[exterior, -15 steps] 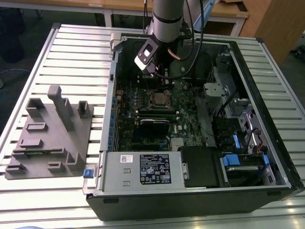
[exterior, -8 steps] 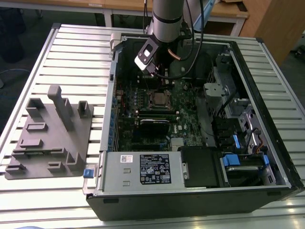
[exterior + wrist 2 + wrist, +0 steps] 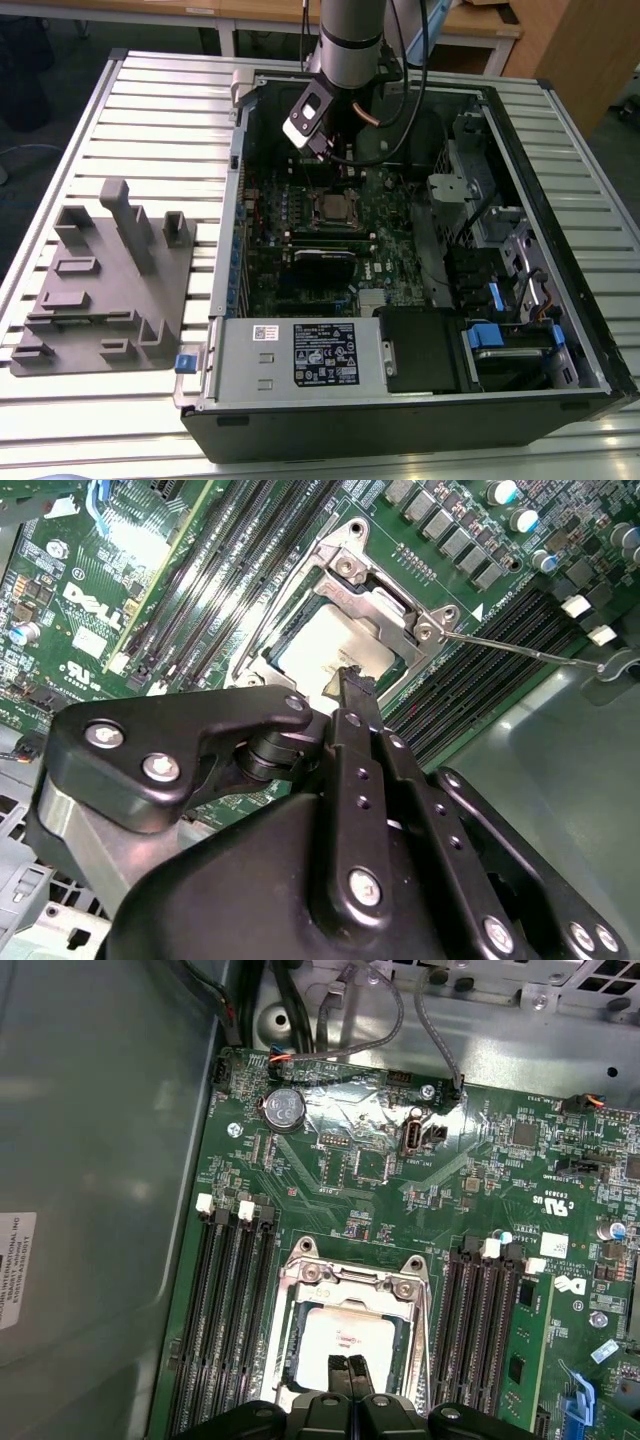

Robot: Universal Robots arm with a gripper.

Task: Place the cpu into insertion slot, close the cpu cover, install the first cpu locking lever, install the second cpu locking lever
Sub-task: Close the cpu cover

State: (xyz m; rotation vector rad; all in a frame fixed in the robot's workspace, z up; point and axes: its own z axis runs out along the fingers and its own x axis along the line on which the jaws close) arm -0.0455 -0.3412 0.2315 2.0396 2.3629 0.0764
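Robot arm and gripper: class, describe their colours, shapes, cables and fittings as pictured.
The arm is a silvery-grey cylinder with a black band; black cables run beside it, and a white-and-black box sits at its wrist. The gripper is matte black: flat linkage plates with silver screws, ending in two narrow fingers.

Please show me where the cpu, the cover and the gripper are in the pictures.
cpu (image 3: 345, 1332): first wrist view, on its bare metal top.
cover (image 3: 360, 1282): first wrist view, on the frame bar far from the gripper.
gripper (image 3: 348, 1365): first wrist view, midway between its fingertips.
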